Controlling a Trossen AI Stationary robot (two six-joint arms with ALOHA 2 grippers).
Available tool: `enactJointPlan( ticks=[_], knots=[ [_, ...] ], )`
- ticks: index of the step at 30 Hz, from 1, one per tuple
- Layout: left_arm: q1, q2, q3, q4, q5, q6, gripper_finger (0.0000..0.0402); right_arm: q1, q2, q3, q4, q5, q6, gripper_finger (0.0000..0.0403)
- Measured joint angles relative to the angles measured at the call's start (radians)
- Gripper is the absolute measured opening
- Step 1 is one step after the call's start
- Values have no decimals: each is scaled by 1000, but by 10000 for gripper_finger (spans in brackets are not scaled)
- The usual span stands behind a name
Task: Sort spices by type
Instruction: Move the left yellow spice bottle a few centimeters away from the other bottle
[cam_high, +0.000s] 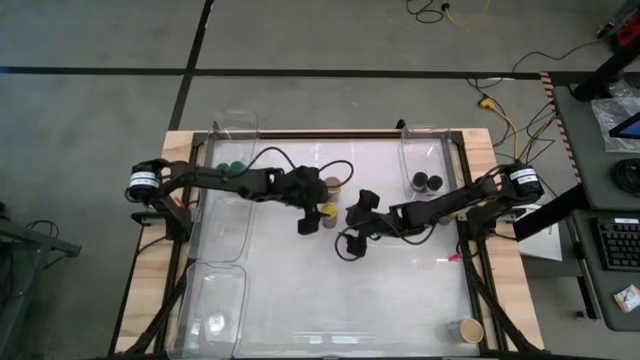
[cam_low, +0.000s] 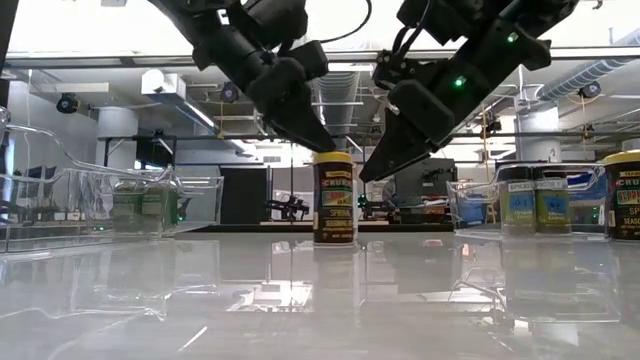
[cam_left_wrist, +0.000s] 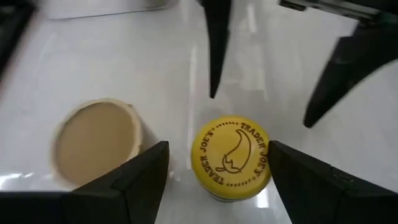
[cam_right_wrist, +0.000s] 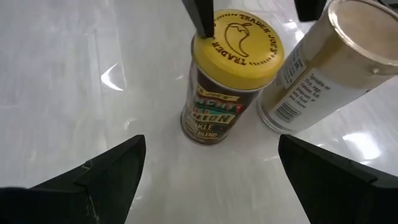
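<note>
the glossy white surface (cam_high: 300, 290) carries a yellow-lidded jar (cam_high: 329, 211) standing upright near its middle, with a tan-lidded jar (cam_high: 332, 184) just beside it. clear bins rest along its edges: one at the left (cam_high: 228, 160) holding green-lidded jars, one at the right (cam_high: 424, 160) holding two black-lidded jars. another tan-lidded jar (cam_high: 471, 330) stands at the right front corner.

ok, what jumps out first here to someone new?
Mid-table, the yellow-lid jar stands upright with both grippers over it: the left gripper open astride its lid, the right gripper open beside it. A tan-lid jar stands right next to it. Two black-lid jars sit in the bin at the far right.
</note>
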Motion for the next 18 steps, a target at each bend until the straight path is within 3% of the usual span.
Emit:
enactJointPlan(
  ticks=[3, 13, 18],
  knots=[
    [-27, 0, -1, 2, -75, -61, 256, -7, 0, 0, 0, 0, -11, 359],
    [-77, 0, 3, 16, -99, -248, 256, -18, 0, 0, 0, -1, -37, 359],
    [-100, 0, 17, -14, -318, -340, 256, -18, 0, 0, -1, -3, -49, 359]
  ],
)
